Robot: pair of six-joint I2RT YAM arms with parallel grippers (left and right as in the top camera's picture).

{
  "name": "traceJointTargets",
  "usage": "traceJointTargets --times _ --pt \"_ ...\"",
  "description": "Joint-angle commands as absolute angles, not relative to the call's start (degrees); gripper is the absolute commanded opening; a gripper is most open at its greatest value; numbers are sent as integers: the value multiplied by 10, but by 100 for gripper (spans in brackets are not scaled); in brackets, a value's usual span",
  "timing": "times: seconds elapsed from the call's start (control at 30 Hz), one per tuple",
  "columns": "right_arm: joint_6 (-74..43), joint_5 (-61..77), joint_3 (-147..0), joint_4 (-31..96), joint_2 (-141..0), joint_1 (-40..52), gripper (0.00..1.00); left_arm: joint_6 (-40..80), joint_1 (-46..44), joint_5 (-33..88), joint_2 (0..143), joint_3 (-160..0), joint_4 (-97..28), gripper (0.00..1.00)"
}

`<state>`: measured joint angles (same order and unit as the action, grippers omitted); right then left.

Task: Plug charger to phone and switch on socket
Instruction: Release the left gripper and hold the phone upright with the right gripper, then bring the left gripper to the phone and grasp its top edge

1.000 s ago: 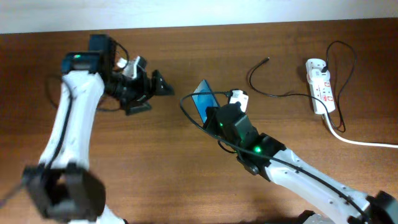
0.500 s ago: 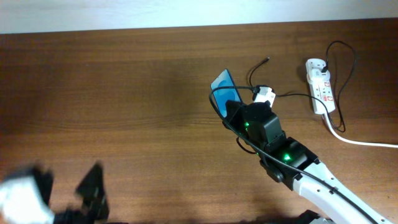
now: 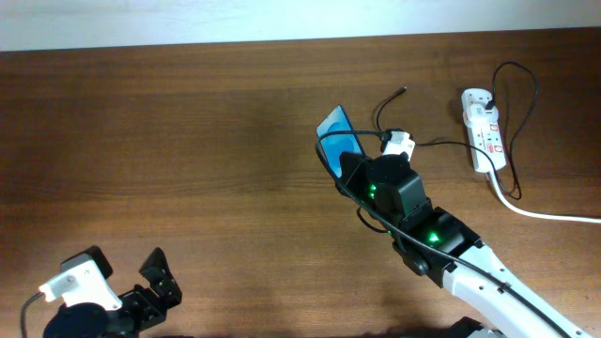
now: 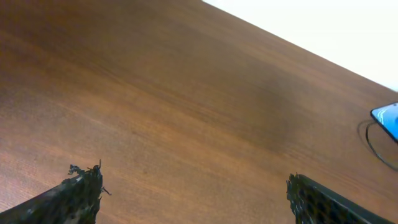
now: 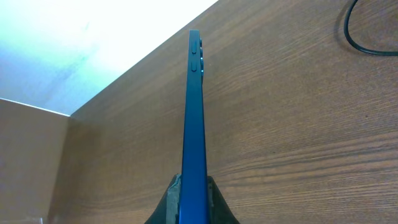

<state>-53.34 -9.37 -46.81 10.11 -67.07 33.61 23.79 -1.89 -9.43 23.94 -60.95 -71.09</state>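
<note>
My right gripper (image 3: 346, 161) is shut on the blue phone (image 3: 336, 139) and holds it on its edge near the table's middle. In the right wrist view the phone (image 5: 194, 118) is edge-on between the fingers (image 5: 194, 200). The charger's thin black cable (image 3: 424, 144) lies right of the phone. Its free tip (image 3: 404, 91) points to the far side, and its other end runs to a white adapter (image 3: 473, 96) on the white socket strip (image 3: 486, 133) at the far right. My left gripper (image 3: 152, 282) is open and empty at the near left, fingers wide apart (image 4: 196, 196).
The strip's thick white cord (image 3: 545, 214) runs off the right edge. The phone's corner (image 4: 388, 117) and a loop of cable (image 4: 373, 144) show at the right edge of the left wrist view. The table's far edge meets a white wall.
My right gripper carried the phone to the right, closer to the cable tip, then stopped. My left arm swung from the far left to the near left corner.
</note>
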Motion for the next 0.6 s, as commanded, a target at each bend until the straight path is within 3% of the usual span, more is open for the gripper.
traceJointTargets --times 0.0,0.2,0.43,0.57 --pt "-528 -97 -475 93 -659 333 4 276 -17 -103 237 -601 -681 99" --pt "-528 -97 -475 118 -659 333 4 277 -17 33 236 -479 -489 99" --pt "-556 -51 -475 119 -659 333 4 366 -17 198 237 -311 -281 99" --pt "-633 1 -475 119 -659 333 4 416 -17 207 237 -276 -255 99"
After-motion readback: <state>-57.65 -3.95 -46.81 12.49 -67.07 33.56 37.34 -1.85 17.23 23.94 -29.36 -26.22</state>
